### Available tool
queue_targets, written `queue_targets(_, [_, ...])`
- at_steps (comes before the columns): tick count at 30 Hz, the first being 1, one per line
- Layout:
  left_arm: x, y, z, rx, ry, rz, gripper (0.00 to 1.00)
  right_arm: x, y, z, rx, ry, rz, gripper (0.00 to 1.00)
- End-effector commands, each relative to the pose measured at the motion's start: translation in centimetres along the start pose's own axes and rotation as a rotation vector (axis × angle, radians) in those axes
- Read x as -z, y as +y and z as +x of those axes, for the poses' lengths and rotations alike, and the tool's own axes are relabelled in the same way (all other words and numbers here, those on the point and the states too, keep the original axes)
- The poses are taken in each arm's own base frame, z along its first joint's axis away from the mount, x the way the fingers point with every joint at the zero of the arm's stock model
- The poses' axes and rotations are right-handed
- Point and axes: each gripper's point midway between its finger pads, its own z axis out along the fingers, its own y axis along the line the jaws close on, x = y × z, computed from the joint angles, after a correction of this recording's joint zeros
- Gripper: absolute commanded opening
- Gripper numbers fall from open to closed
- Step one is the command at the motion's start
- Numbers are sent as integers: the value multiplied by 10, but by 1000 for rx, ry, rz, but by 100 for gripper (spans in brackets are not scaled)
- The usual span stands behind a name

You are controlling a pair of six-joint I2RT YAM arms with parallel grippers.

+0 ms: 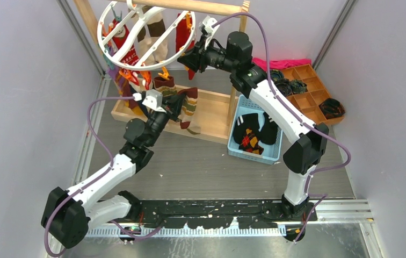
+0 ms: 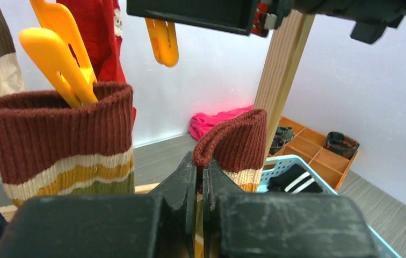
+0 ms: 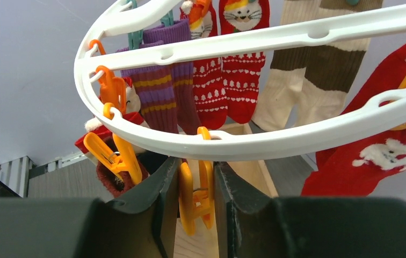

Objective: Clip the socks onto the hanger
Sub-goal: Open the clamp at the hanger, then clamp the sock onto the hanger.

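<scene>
A white round hanger (image 1: 116, 54) hangs from the wooden rail with several socks clipped to it. My right gripper (image 3: 196, 164) reaches up under its rim (image 3: 233, 142), shut on an orange clip (image 3: 186, 201) that hangs there, one finger pressing each handle. My left gripper (image 2: 201, 172) is shut on the brown cuff of a striped sock (image 2: 238, 140) and holds it up just below the hanger. Its matching sock (image 2: 61, 134) hangs to the left from an orange clip (image 2: 64, 64). In the top view the left gripper (image 1: 171, 105) is below and left of the right gripper (image 1: 187, 58).
A blue basket (image 1: 233, 141) with dark socks sits right of the wooden stand's base (image 1: 211, 115). A wooden compartment tray (image 1: 311, 99) with rolled socks and a pink cloth (image 1: 289, 63) lie at the back right. The stand's post (image 2: 281, 80) rises to the right of the held sock.
</scene>
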Motion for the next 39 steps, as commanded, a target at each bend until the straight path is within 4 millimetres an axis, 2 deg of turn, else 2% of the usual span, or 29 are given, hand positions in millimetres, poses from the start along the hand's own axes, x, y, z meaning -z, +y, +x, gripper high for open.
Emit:
queue_targets(1, [-15, 4, -40, 62, -118, -43, 0, 18, 13, -41, -29, -36, 66, 1])
queue_targets(9, [-32, 23, -34, 99, -92, -158, 0, 15, 24, -44, -69, -27, 67, 1])
queue_targets(17, [-40, 39, -27, 92, -74, -244, 0, 13, 31, -44, -77, -23, 61, 1])
queue_targets(39, [-42, 42, -48, 140, -110, -247, 0, 12, 33, -39, -65, -7, 54, 1])
